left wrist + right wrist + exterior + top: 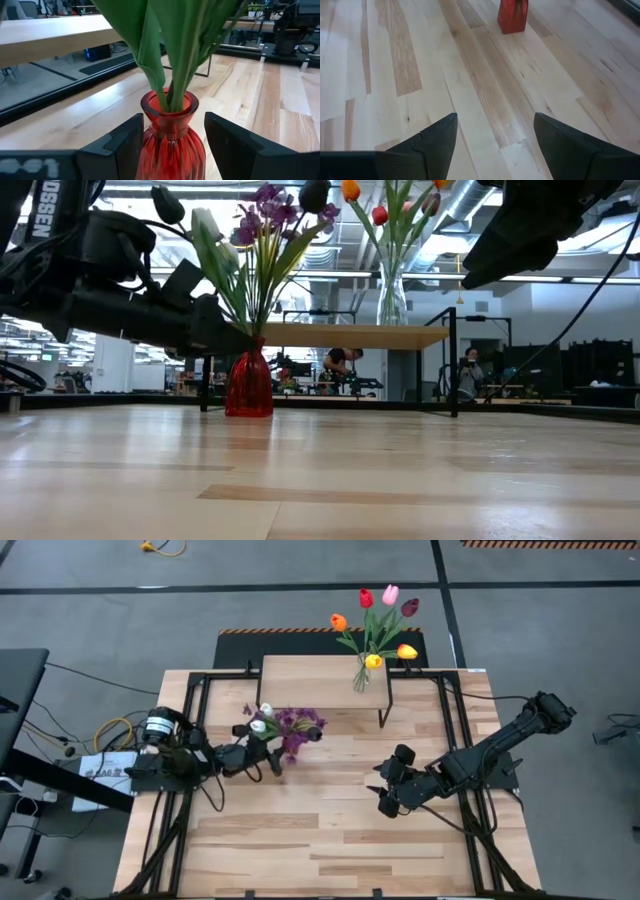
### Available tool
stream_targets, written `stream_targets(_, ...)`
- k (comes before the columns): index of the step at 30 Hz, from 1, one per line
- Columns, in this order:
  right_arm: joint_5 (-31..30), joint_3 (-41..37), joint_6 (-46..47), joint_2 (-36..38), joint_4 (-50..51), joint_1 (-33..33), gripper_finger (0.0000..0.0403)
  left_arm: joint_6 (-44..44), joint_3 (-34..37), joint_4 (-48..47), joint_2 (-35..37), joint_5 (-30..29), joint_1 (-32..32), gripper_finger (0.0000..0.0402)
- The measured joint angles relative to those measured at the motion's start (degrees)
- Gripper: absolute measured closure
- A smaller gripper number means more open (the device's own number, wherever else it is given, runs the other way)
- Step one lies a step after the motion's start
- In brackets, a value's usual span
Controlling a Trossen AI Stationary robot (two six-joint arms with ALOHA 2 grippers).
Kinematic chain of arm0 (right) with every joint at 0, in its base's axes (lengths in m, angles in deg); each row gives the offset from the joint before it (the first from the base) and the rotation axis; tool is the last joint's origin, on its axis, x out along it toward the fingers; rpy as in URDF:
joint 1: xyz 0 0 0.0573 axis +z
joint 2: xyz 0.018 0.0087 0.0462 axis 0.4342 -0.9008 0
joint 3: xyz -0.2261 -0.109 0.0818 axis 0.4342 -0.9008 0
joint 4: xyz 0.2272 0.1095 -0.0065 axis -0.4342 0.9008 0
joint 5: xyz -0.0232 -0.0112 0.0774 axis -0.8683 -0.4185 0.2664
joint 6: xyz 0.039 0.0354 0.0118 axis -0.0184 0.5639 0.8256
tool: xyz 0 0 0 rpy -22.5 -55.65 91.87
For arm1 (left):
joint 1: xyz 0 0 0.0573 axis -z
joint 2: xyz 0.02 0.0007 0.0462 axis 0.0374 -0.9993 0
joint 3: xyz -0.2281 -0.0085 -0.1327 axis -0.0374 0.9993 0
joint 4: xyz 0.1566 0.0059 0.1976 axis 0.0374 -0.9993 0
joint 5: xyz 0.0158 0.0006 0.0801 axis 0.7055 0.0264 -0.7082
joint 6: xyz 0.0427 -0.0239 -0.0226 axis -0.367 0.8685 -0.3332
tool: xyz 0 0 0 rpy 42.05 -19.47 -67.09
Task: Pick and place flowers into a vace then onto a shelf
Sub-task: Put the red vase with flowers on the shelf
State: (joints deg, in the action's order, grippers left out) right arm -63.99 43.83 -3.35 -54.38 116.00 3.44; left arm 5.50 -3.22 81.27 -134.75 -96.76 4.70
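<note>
A red ribbed glass vase holds purple blossoms and white tulips on green stems. It is left of the table's middle, upright, and my left gripper is part open at it. A clear vase of red, pink, orange and yellow tulips stands on the light-wood shelf at the far edge. Right of the middle, my right gripper hangs open above bare planks, its fingers apart; the red vase shows far off in its wrist view. My left gripper points its two open fingers at the red vase, not yet gripping it. The fingers come level from the table's left side. The vase stays upright; its base touches the table.
The shelf's thin black legs stand on the table behind the red vase. A black frame runs along the table's far and side edges. Bare planks fill the near half. People sit in the room beyond.
</note>
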Motion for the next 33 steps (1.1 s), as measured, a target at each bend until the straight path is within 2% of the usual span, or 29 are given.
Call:
stream_targets(19, -0.13, 0.0, 0.04, 0.0, 0.02, -0.04, 0.0147, -1.7, -3.72, -4.48, 0.0, 3.11, -2.73, 0.0204)
stream_targets(22, -0.13, 0.0, 0.04, 0.0, 0.02, -0.04, 0.0147, -1.68, -3.72, -4.48, 0.0, 2.97, -2.72, 0.0216)
stream_targets(29, -0.13, 0.0, 0.06, 0.0, 0.02, -0.04, 0.0147, -1.37, -3.72, -4.59, -0.02, 3.23, -2.72, 0.0273)
stream_targets(33, -0.13, 0.0, 0.07, 0.0, 0.01, -0.04, 0.0147, -1.22, -3.72, -4.61, -0.04, 3.25, -2.72, 0.0278)
